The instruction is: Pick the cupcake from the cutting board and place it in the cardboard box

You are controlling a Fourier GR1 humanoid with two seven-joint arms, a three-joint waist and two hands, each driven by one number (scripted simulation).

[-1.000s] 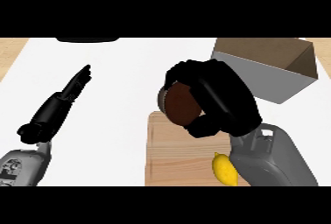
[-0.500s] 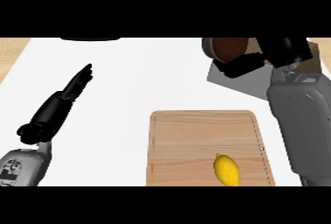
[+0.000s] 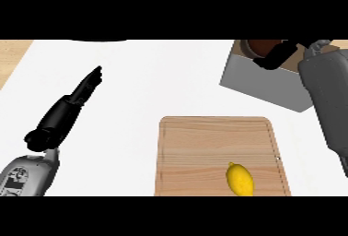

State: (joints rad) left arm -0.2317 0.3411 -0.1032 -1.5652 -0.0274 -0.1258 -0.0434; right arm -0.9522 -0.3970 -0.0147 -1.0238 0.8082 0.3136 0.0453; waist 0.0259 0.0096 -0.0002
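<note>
Head view. Right hand point(image 3: 280, 51), black, at about 1 o'clock near the top edge, over the open top of the grey-sided cardboard box point(image 3: 262, 83). Its fingers are curled round the dark brown cupcake point(image 3: 262, 45); only the cake's lower part in view shows, at the box's far left corner by the top edge. Cannot tell whether the cupcake touches the box floor or hangs above it. The grey right forearm point(image 3: 327, 97) runs down the right edge from the hand towards 4 o'clock, crossing the box's right side.

Rectangular light wooden cutting board point(image 3: 219, 156) lies at 5 to 6 o'clock, well apart from the box. One yellow lemon point(image 3: 240, 179) rests on the board near its lower right, long axis roughly upright in view.

Left hand point(image 3: 87, 86), black, at 9 to 10 o'clock, fingers straight and together, pointing towards 1 o'clock, holding nothing. Its grey left forearm point(image 3: 27, 174) enters at 8 o'clock.

White counter top point(image 3: 156, 78); a strip of tan surface point(image 3: 12, 55) at the upper left.
</note>
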